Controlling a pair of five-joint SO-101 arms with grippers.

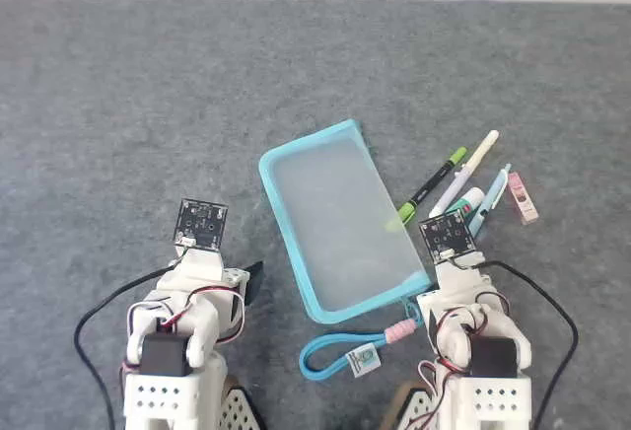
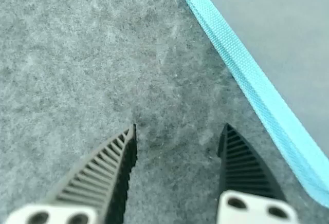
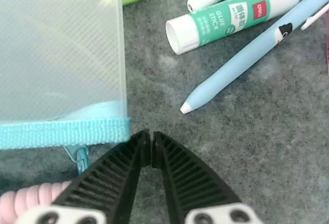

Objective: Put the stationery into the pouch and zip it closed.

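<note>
right wrist view: pouch (image 3: pixel 61 54) edge-cropped, right tool (image 3: pixel 152 135) closed, empty; left tool (image 2: pixel 179 129) spread

Translucent mesh pouch (image 1: pixel 340 223), woven trim; felt table (image 1: pixel 148 105)

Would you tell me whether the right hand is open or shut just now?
Shut: on the right hand, the fingers meet at their tips, nothing between them, beside the pouch.

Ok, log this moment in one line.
left hand open, beside pouch | right hand shut, at pouch corner | pens, glue outside pouch
</note>
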